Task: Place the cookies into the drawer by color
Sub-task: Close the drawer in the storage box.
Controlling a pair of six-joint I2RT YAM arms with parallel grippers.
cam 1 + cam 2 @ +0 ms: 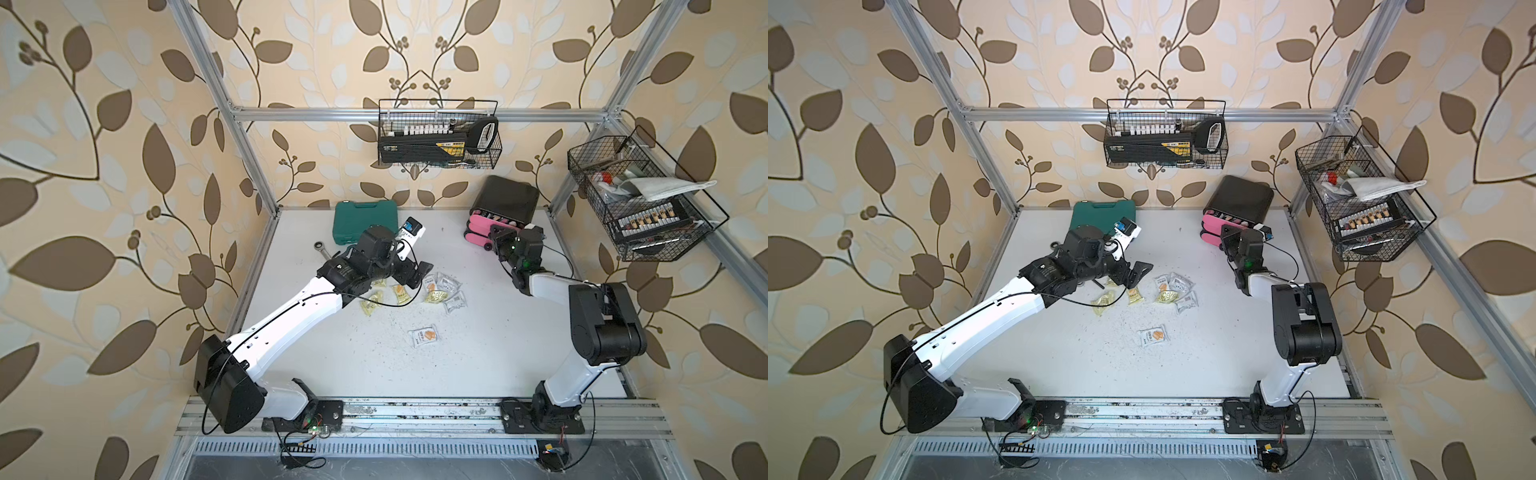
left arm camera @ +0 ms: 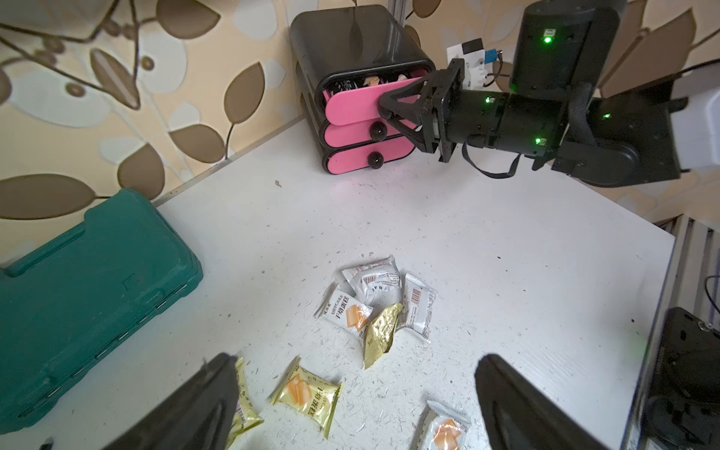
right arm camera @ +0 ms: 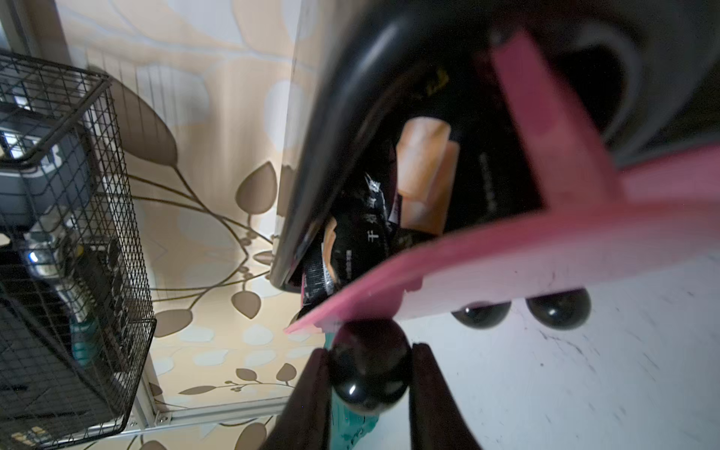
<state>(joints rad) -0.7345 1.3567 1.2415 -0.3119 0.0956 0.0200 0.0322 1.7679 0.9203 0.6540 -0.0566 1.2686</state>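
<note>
Black packets (image 3: 350, 241) sit in the top drawer (image 2: 350, 107), right claw (image 2: 386, 111) clenched on its knob (image 3: 368, 374) — white packets (image 2: 376, 280) and yellow packets (image 2: 306, 393) wait at eight o'clock, left claw (image 2: 356, 358) released.

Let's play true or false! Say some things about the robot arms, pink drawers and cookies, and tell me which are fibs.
1. The fingers of the right gripper pinch the knob of the top drawer. True.
2. The top drawer is shut. False: it is pulled out, with black cookies inside.
3. The left gripper holds a cookie. False: its fingers are open and empty above the table.
4. Yellow cookies and white cookies lie on the table. True.
</note>
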